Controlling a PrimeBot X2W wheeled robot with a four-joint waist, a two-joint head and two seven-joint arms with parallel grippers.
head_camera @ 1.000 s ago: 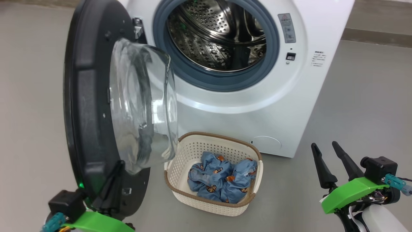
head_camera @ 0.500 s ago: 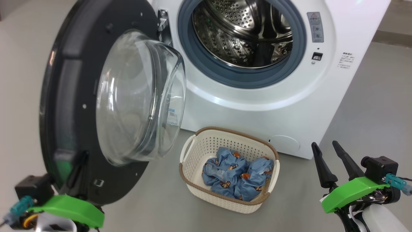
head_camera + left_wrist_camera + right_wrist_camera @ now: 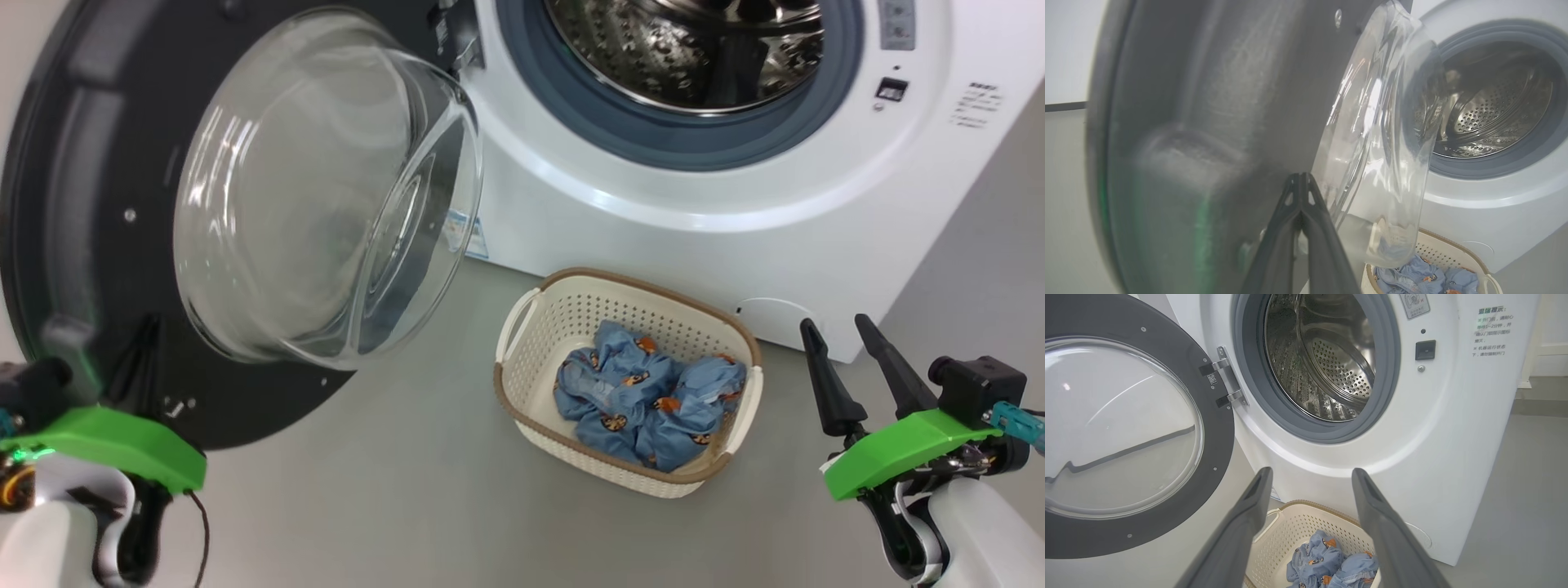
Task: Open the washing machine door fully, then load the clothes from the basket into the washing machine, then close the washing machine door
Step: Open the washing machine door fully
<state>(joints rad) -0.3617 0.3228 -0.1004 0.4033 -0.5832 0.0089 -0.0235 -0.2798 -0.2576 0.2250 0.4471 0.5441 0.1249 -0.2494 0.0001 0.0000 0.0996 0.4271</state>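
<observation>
We see the door [image 3: 90,204] standing wide open at the washer's [image 3: 653,212] left, its black rim around a bulging clear bowl [image 3: 310,188]. A perforated steel drum [image 3: 694,49] sits behind the grey gasket [image 3: 653,139]. The cream basket [image 3: 522,384] rests on the grey floor [image 3: 367,490] before the washer, with blue printed clothes [image 3: 645,400] inside. The left end effector [image 3: 1300,179] has its fingers pressed together by the door's inner face. The right end effector [image 3: 834,322] has its fingers apart, holding nothing.

The left end effector [image 3: 1300,176] has its two dark fingers [image 3: 1280,237] pressed tight, tips touching (its green bracket [image 3: 106,449] sits low at the head view's left). The right end effector [image 3: 834,327] points forward with its fingers spread wide.
</observation>
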